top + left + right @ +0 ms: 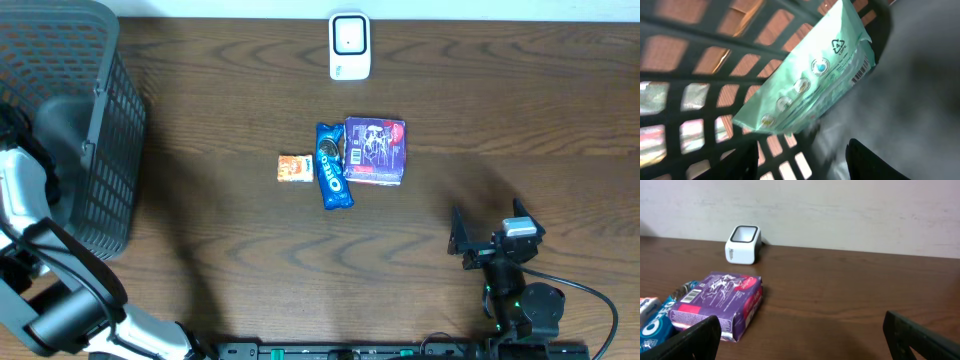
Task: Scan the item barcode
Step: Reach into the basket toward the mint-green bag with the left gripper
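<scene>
Inside the basket (108,150), the left arm (25,190) reaches down, its pincer (800,146) part-open, empty, facing a green packet (805,80).

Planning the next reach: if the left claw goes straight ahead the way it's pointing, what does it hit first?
Most likely the green packet leaning on the basket wall, though depth is unclear.

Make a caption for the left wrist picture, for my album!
Green pouch, barcode showing, sits inside the dark basket before the open left gripper.

Overhead, the basket (112,150) hides the left hand (802,146); the green packet's (805,85) small print is blurred.
</scene>
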`<act>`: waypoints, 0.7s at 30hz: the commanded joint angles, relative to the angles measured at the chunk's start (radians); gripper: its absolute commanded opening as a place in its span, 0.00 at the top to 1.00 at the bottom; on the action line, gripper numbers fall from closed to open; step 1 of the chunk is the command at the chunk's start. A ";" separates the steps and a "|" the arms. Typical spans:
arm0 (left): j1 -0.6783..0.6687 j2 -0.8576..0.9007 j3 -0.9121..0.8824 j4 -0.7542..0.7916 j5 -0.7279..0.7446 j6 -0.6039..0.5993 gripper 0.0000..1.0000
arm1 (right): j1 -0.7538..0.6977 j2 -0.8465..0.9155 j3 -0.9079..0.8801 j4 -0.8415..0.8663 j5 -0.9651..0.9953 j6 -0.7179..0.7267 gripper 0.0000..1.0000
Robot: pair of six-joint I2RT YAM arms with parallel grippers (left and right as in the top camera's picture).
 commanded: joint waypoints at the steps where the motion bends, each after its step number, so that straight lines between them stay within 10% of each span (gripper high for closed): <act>1: 0.030 0.055 -0.008 0.018 0.002 0.068 0.43 | 0.004 -0.006 -0.002 -0.004 -0.006 -0.008 0.01; 15: 0.064 0.066 -0.008 0.099 -0.009 0.138 0.52 | 0.004 -0.006 -0.002 -0.004 -0.006 -0.008 0.01; 21: 0.074 0.070 -0.022 0.101 0.267 0.138 0.53 | 0.004 -0.006 -0.002 -0.004 -0.006 -0.008 0.01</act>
